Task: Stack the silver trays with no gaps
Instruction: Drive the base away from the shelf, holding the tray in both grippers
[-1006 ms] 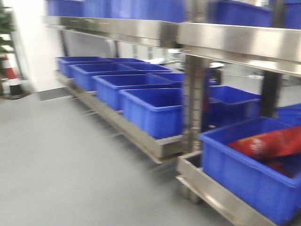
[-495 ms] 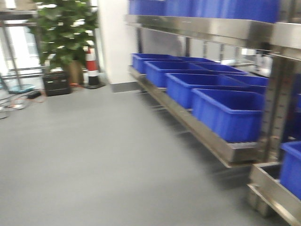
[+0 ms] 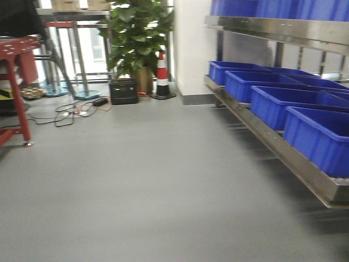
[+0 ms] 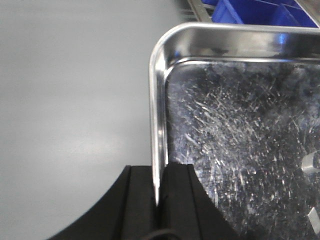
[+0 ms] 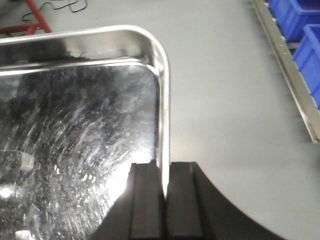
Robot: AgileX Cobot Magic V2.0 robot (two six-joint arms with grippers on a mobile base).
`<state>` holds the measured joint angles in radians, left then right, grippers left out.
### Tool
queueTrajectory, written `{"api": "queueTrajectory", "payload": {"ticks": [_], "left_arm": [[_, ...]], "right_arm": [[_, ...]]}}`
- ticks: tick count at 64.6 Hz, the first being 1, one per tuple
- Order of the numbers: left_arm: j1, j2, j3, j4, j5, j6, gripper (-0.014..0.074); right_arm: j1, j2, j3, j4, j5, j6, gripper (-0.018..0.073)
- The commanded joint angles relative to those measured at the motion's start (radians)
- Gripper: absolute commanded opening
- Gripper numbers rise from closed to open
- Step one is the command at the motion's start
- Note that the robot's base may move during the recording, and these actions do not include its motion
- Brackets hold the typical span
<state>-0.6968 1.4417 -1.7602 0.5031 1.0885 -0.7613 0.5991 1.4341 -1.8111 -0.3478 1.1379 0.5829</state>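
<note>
A scratched silver tray fills the right of the left wrist view, held above the grey floor. My left gripper is shut on the tray's left rim, one finger outside and one inside. The right wrist view shows the same tray from the other side, with my right gripper shut on its right rim. Neither the tray nor the grippers appear in the front view.
A steel rack with several blue bins runs along the right. Ahead lies open grey floor. At the back stand a potted plant, a striped cone, a black box, loose cables and a red frame.
The front view has swung left: the rack and blue bins slid to the right, and the red frame came into sight.
</note>
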Motion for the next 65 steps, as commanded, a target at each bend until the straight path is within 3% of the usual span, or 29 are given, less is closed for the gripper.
{"api": "queueTrajectory", "payload": {"ticks": [1, 65], "left_arm": [[-0.007, -0.005, -0.009, 0.001, -0.033, 0.002, -0.0017], [-0.007, -0.005, -0.009, 0.001, -0.033, 0.002, -0.0017]], "right_arm": [[0.001, -0.009, -0.001, -0.007, -0.047, -0.009, -0.0078], [0.001, -0.009, -0.001, -0.007, -0.047, -0.009, -0.0078]]}}
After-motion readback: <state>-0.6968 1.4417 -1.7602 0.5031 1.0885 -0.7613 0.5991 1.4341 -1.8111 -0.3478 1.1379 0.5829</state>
